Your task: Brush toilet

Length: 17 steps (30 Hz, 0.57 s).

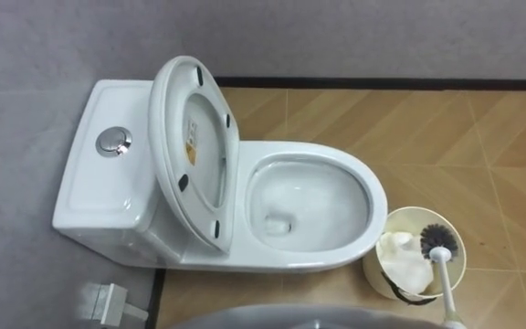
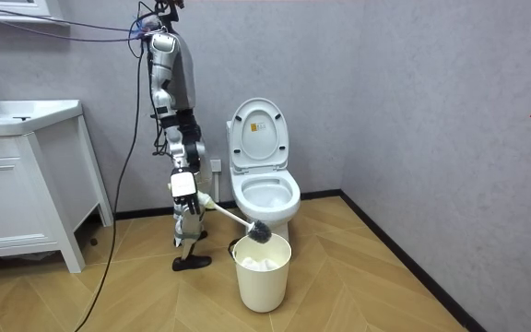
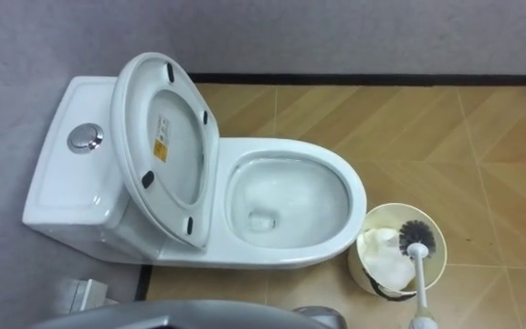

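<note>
Right hand [image 2: 185, 189] held the brush [image 1: 438, 240] over the bin [image 1: 415, 210]. The brush could drip on the floor [image 1: 482, 137] or bump the toilet [image 1: 309, 152] rim.

The toilet [image 1: 327, 263] stands on the floor [image 1: 446, 137] with its tank [image 1: 85, 196] against the wall [image 1: 16, 110]. A button [image 1: 113, 141] sits on top of the tank. The seat [image 1: 165, 128] stands raised between the tank and the bowl [image 1: 309, 201]. Just beside the bowl's front end, to the robot's right, stands a bin [image 1: 379, 274] with paper [image 1: 407, 263] in it. The brush [image 1: 438, 240] hangs head down over the bin, above the paper. In the room view the robot stands at the toilet's side, on that view's left; a cabinet [image 2: 17, 203] stands further left, well apart.
</note>
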Available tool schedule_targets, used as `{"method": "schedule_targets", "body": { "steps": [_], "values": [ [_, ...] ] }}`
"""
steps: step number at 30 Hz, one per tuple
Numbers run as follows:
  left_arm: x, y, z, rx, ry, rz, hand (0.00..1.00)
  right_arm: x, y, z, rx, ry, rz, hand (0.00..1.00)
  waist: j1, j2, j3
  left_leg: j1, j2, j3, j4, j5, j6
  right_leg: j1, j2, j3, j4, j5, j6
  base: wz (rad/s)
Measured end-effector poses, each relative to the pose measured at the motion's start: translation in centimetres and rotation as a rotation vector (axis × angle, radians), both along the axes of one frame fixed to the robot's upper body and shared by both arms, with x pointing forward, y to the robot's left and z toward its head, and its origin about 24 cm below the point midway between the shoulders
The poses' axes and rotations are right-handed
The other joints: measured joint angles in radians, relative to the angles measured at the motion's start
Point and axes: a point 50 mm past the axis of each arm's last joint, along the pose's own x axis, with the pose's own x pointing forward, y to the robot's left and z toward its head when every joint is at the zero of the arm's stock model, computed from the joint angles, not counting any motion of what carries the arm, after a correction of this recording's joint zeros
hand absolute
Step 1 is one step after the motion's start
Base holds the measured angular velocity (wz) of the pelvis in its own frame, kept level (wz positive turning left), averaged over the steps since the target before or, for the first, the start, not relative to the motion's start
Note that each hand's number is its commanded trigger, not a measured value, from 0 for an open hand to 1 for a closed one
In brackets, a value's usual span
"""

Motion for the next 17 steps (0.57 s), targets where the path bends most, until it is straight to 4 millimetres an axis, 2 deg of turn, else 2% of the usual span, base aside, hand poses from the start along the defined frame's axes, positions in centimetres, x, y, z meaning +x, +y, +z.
{"method": "schedule_targets", "body": {
  "steps": [13,17],
  "values": [
    [-0.6,0.0,0.0,-0.006,0.021,0.006,0.00,-0.4,0.7,-0.5,0.106,0.043,-0.008,0.00,0.003,-0.007,-0.0010,0.007,0.000,-0.002,0.000,0.000,0.000,0.008,-0.002,-0.003,-0.001,0.000,0.000,0.00],
    [-0.7,-0.2,-0.1,-0.021,0.029,0.009,0.00,-1.3,1.4,-0.9,0.198,0.102,-0.010,0.00,0.018,-0.015,-0.0012,0.006,-0.002,-0.039,0.000,0.000,0.000,0.008,-0.003,-0.004,0.000,0.000,0.000,0.00]
  ]
}}
